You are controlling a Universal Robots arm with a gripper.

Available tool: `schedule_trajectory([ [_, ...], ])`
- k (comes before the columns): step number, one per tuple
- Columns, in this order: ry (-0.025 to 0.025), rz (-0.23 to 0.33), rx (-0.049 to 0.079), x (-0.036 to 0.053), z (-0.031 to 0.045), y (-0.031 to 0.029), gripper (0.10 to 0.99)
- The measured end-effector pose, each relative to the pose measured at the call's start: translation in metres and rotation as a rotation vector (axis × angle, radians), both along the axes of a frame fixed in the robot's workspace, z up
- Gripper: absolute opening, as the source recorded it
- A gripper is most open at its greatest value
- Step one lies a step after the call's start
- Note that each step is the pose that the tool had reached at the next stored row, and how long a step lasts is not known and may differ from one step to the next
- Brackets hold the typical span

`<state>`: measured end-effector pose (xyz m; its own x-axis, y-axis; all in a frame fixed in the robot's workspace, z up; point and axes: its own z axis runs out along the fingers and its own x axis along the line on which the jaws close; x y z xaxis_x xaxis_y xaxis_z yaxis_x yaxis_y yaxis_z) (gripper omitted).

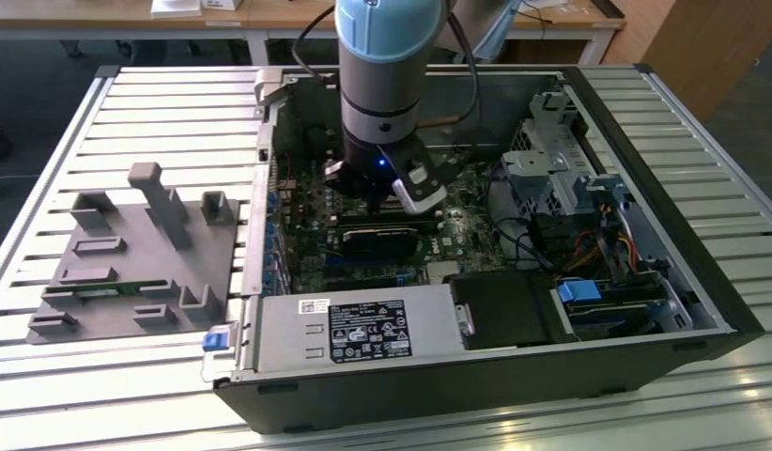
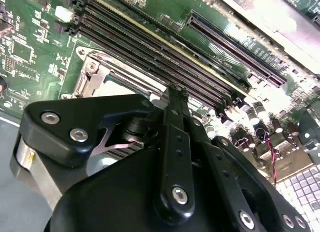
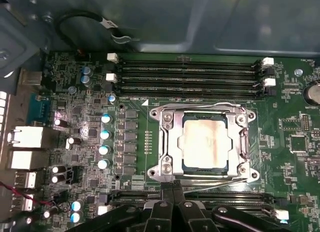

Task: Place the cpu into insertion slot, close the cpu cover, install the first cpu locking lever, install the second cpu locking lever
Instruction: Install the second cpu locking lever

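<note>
Nearest the exterior camera lay the computer case (image 1: 486, 376) on the slatted tabletop (image 1: 60, 141), opened so the arm could reach the motherboard (image 1: 311, 254), the end effector (image 1: 405, 209) low above it. Black end effector fingers (image 2: 172, 142) stood together in the second wrist view, holding nothing, beside the memory slots (image 2: 165, 52). First wrist view: the cpu (image 3: 205, 142) sat in the insertion slot (image 3: 186, 166) under the closed cpu cover (image 3: 167, 142), fingertips just near of it.

Most print can't be read (the power supply label (image 1: 367, 329) included).
</note>
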<state>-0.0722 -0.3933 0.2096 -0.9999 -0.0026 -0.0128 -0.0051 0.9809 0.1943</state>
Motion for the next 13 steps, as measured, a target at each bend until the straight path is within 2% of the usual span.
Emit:
schedule_trajectory([
  [6, 0.0, 0.0, 0.011, -0.0007, -0.0073, -0.0002, 0.106],
  [13, -0.0006, 0.0, 0.017, -0.0058, -0.0086, -0.0042, 0.106],
])
